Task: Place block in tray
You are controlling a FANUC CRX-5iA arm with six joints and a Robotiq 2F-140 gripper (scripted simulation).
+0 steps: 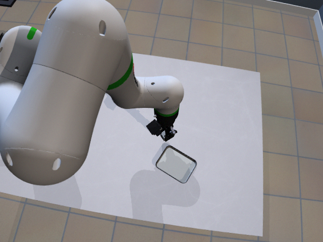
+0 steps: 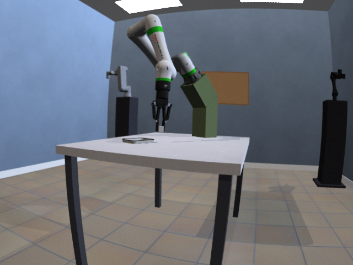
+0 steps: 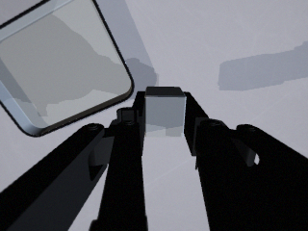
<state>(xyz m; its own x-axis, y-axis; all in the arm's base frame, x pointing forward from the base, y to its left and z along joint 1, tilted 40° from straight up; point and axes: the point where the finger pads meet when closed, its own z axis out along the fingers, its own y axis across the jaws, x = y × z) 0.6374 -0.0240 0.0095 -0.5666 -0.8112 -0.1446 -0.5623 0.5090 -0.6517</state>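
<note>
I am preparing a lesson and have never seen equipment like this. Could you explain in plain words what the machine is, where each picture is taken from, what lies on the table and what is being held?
The machine is a white jointed robot arm with green bands, mounted on an olive-green angled pedestal that stands on the white table. At its tip is a black two-fingered hand.

One picture looks down from above, one looks across the room from the side, and one comes from a camera on the wrist, looking along the fingers.

On the table lies a shallow white rectangular tray with a dark rim. It has nothing in it.

The hand is shut on a small pale grey cube-shaped block, gripped between the fingertips. From above, the hand hangs beside one corner of the tray, not yet over it. The side view shows the block held just above the table.
</note>
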